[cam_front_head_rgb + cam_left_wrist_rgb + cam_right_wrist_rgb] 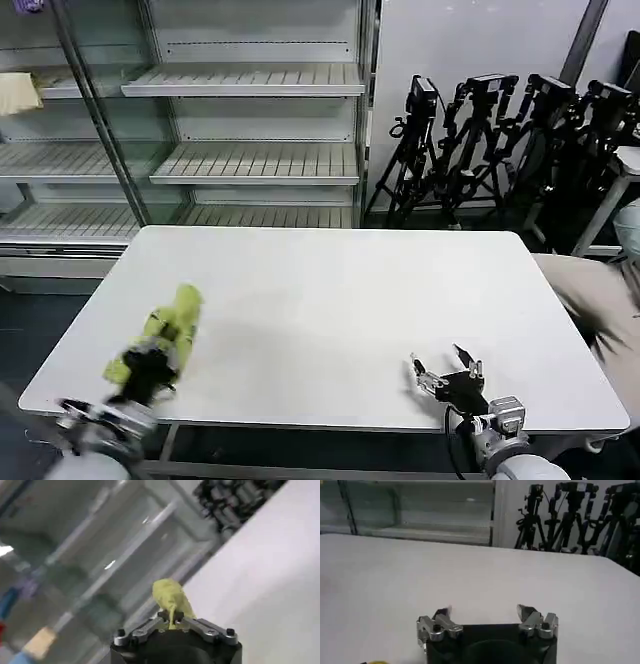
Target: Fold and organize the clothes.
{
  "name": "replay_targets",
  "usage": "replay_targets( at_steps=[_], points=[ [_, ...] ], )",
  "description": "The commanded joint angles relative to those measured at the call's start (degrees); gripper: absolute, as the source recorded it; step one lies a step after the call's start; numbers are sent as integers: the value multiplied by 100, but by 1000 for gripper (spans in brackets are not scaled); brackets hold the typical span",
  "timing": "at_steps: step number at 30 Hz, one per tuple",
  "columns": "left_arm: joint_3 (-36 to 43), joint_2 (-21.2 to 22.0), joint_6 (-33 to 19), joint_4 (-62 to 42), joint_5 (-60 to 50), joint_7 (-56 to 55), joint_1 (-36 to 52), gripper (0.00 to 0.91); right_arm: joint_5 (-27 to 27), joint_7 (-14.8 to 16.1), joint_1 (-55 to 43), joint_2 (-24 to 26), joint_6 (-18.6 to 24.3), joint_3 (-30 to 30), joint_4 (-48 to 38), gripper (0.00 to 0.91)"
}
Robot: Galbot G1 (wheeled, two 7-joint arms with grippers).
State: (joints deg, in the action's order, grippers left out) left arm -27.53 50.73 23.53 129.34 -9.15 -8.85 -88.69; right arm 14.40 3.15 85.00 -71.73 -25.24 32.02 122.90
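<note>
My left pincer (150, 362) clamps the bunched lime T-shirt (170, 325) at the white bench's (340, 300) near-left corner, the cloth crumpled in a lump rather than spread. My right pincer (446, 374) hovers spread wide and empty over the near-right edge. I judge folding has not begun: next I must lay the shirt flat mid-bench, right arm helping.

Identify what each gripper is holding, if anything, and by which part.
The left gripper is shut on the bunched lime T-shirt, pinching a gathered fold at its near end. The right gripper is open over the white table, holding nothing.
</note>
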Motion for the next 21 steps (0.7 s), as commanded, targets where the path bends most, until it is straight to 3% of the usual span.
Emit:
replay_targets(
  at_steps=[1, 6, 12, 15, 18, 21],
  points=[
    [2348, 853, -17, 133, -949, -423, 812, 10, -73, -7, -25, -50, -45, -16, 33, 907],
    [2709, 1281, 376, -289, -9, -433, 1648, 20, -70, -6, -12, 4, -79, 65, 84, 907],
    [2830, 2075, 485, -1137, 433, -567, 2339, 10, -20, -20, -63, 55, -101, 230, 140, 907],
    [2879, 2217, 753, -1336, 1085, -787, 2631, 10, -27, -648, -142, 83, 14, 147, 136, 907],
    [2933, 2429, 956, -1369, 2197, -1247, 2784, 10, -36, -581, -305, 97, -142, 175, 235, 907],
    [3073, 2666, 952, -1387, 2289, -1333, 2678, 20, -18, -564, -596, 13, 22, 204, 214, 907]
  ],
)
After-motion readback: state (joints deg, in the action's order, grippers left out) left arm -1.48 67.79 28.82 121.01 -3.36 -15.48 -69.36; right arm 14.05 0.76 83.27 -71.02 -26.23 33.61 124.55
